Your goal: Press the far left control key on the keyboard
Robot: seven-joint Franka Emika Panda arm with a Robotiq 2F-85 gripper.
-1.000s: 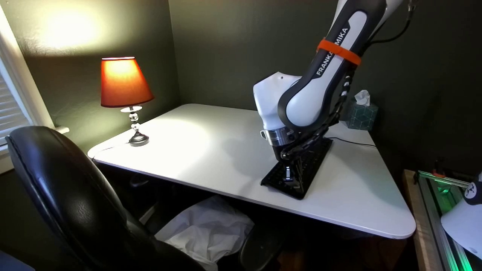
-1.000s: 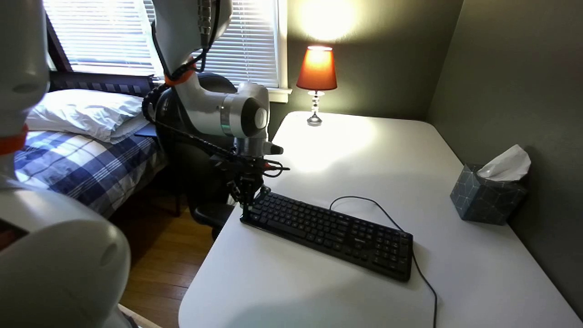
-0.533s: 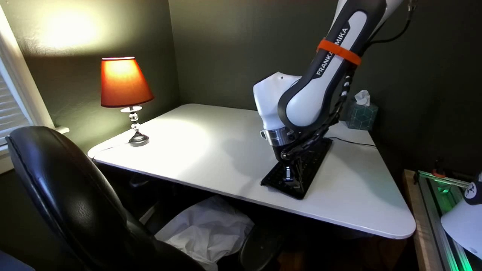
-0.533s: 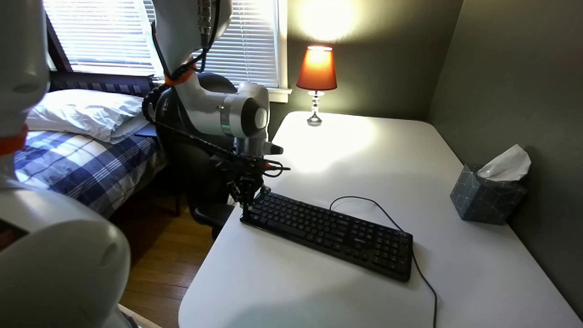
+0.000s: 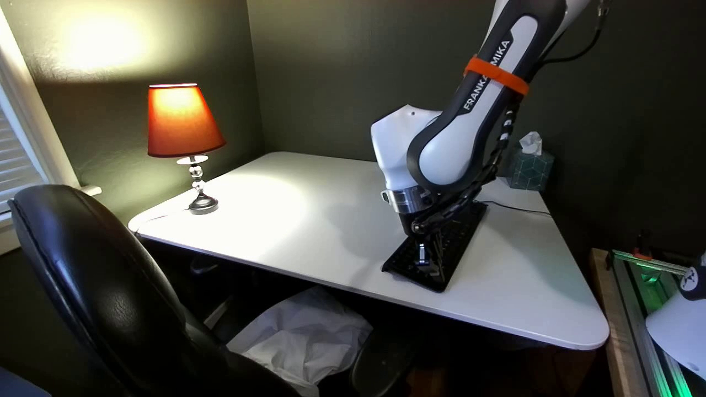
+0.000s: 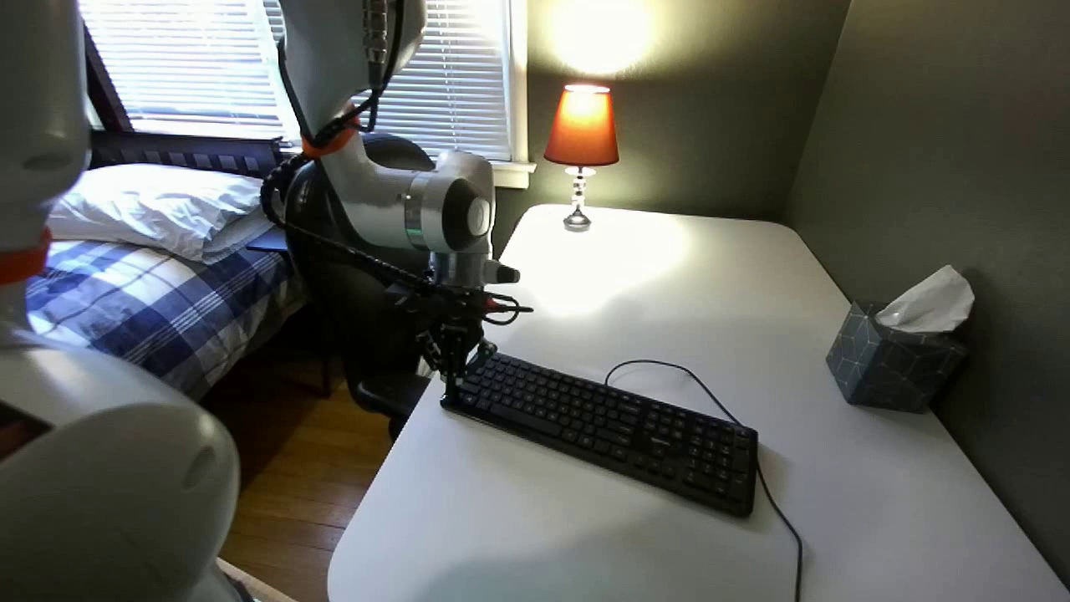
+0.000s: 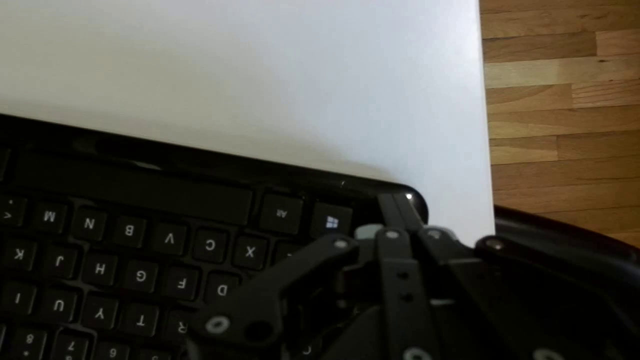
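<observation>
The black keyboard (image 6: 602, 422) lies on the white desk in both exterior views; its thin cable (image 6: 698, 380) runs out behind it. In the wrist view the keyboard (image 7: 165, 192) shows upside down, with the Alt key (image 7: 281, 214) and the Windows key (image 7: 331, 220) readable. My gripper (image 7: 393, 200) is shut, its fingertips together with nothing between them. They point down at the keyboard's corner beside the Windows key, over where the left control key lies, and hide that key. In an exterior view the gripper (image 6: 452, 389) is at the keyboard's near-edge corner; contact cannot be told.
The desk edge (image 7: 486, 115) runs close beside the keyboard corner. A black chair (image 5: 105, 286) stands at the desk's front. A lit red lamp (image 5: 182, 121) and a tissue box (image 6: 894, 355) stand farther off on the desk.
</observation>
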